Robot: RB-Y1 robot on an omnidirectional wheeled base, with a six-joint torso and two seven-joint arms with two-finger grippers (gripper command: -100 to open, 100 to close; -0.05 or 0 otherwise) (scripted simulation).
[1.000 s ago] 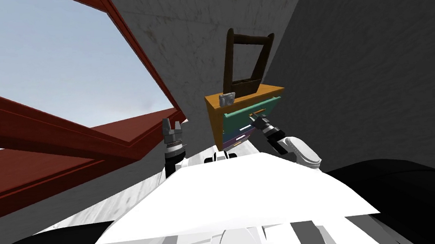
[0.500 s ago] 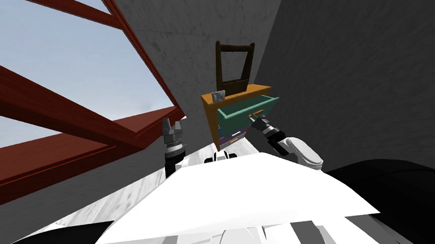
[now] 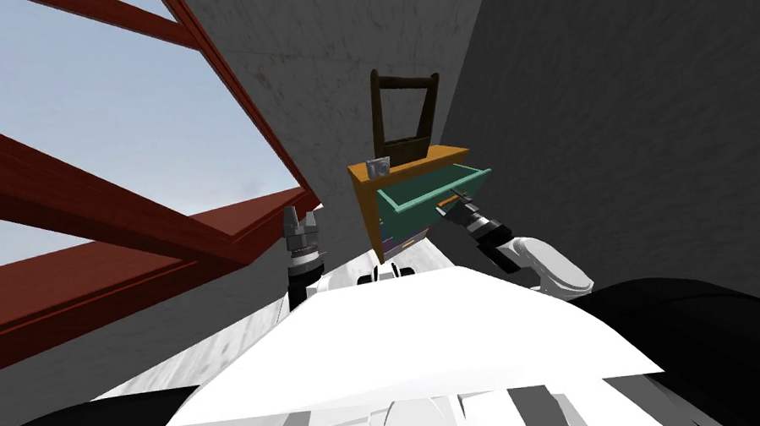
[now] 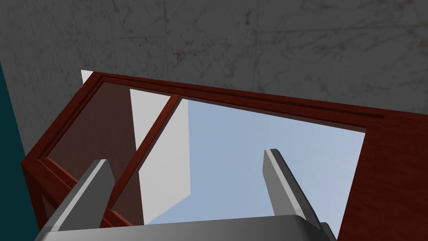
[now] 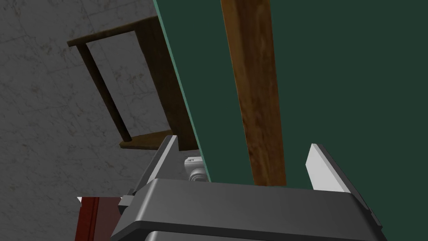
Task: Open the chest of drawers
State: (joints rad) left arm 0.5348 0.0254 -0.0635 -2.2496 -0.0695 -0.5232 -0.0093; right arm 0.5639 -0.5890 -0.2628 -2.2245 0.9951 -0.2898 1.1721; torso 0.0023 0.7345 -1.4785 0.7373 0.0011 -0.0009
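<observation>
- Pulling step: the green top drawer stands partly out of the chest of drawers.
- Right jaws are apart, with the wooden handle between them; left jaws are apart, idle beside the chest.
- Next, probably: pull straight away from the chest.

drawer handle: top cut off by edge | small grey item: too small to tell
</observation>
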